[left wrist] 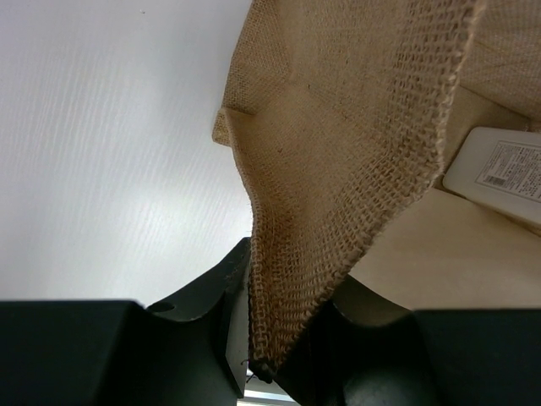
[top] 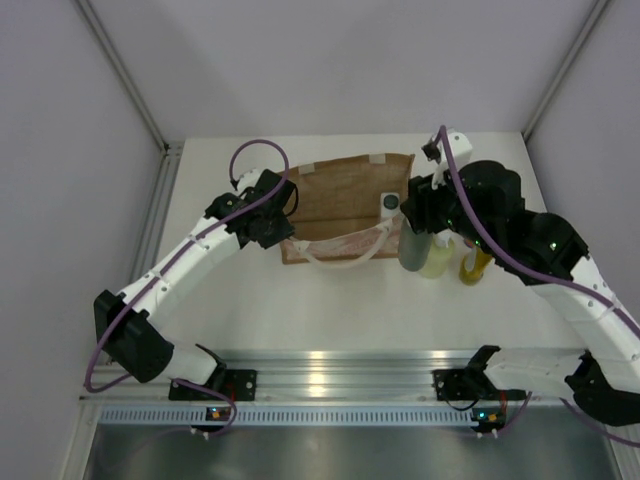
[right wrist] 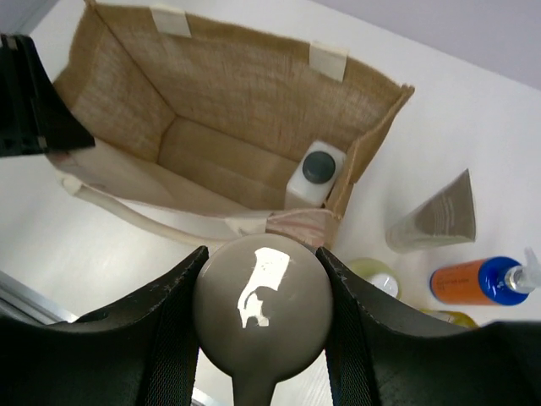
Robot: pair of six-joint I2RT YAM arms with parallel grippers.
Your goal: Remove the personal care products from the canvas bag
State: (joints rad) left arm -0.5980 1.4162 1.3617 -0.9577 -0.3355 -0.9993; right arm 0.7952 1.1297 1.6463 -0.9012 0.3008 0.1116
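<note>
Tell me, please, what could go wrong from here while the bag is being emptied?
1. The right gripper holds the grey cylinder close beside the pale-yellow bottle and amber bottle; setting it down there might topple them.
2. The left gripper pinches only the rim of the canvas bag; a slip could let it sag over the white bottle inside.

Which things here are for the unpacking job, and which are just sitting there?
For the job: bag, white bottle inside it, grey cylinder, yellow bottle, amber bottle, orange-blue bottle, sachet.
Just there: table, rail, purple cables.
</note>
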